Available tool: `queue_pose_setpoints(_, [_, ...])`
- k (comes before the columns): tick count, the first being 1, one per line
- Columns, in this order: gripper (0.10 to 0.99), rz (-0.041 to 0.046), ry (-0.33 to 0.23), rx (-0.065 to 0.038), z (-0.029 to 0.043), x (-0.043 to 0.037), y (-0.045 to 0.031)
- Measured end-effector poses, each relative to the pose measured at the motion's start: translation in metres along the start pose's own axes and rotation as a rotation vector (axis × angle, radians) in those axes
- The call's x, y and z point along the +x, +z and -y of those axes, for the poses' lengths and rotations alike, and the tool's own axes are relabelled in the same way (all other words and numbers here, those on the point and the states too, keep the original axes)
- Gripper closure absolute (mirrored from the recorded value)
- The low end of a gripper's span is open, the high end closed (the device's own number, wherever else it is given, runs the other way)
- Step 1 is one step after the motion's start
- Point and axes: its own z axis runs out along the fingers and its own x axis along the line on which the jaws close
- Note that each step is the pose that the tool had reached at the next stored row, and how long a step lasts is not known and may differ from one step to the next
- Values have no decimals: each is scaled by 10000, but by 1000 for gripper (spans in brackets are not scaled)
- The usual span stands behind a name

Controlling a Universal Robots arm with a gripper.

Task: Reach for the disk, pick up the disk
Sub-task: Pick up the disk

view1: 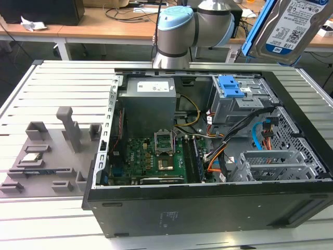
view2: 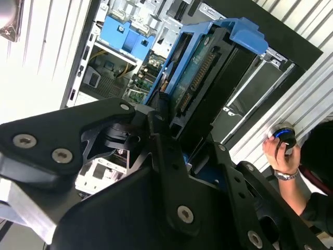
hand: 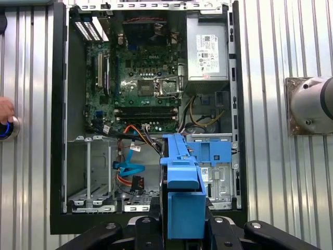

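Note:
The disk (view1: pixel 289 26) hangs high over the far right corner of the open computer case (view1: pixel 208 208) in the exterior view, its white-and-blue label facing the camera and its blue bracket along the edges. In both wrist views it appears edge-on, held between the black fingers (view2: pixel 156 135) of my gripper (view2: pixel 192 151). In the first wrist view the blue bracket of the disk (hand: pixel 182 192) rises from my gripper (hand: pixel 182 229), well above the case. The jaws are shut on the disk.
Below sits the grey drive cage with its blue latch (view1: pixel 231 86), beside the power supply (view1: pixel 148 101) and motherboard (view1: pixel 151 156). A grey fixture plate (view1: pixel 47 156) holding a small chip (view1: pixel 32 158) lies at the exterior view's left. A person's hand (view2: pixel 278 151) rests on a blue-lit button (hand: pixel 6 127).

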Motion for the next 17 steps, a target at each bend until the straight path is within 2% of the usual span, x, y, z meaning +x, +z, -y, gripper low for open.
queue_pose_setpoints(17, [722, 1, 0, 0, 14, 272, 1])
